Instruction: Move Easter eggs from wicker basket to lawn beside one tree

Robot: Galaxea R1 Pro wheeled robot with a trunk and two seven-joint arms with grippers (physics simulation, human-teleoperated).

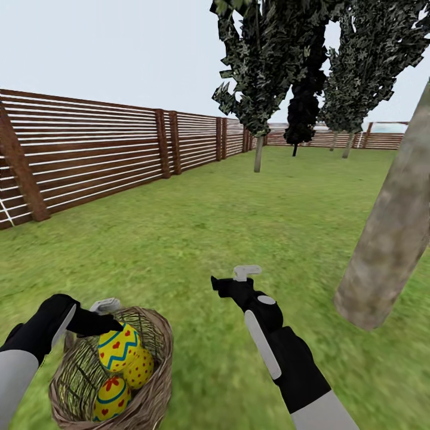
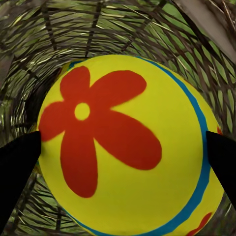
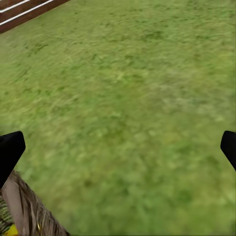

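Note:
The wicker basket (image 1: 156,334) sits on the lawn (image 1: 239,209) at the lower left, with three yellow Easter eggs in it. The top egg (image 1: 117,349) has blue zigzags; a dotted egg (image 1: 141,369) and a heart-marked egg (image 1: 110,397) lie below it. My left gripper (image 1: 112,319) reaches into the basket. In the left wrist view its dark fingertips (image 2: 19,162) press both sides of a yellow egg (image 2: 123,147) painted with a red flower, with basket weave (image 2: 123,29) behind. My right gripper (image 1: 233,278) hovers open over bare grass (image 3: 128,98). The thick grey-brown tree trunk (image 1: 388,239) leans at the right.
A brown slat fence (image 1: 89,155) runs along the left and far side. Thin-trunked trees (image 1: 258,152) and a dark narrow tree (image 1: 301,113) stand far back. A corner of the basket (image 3: 24,211) shows in the right wrist view. Open grass lies between basket and trunk.

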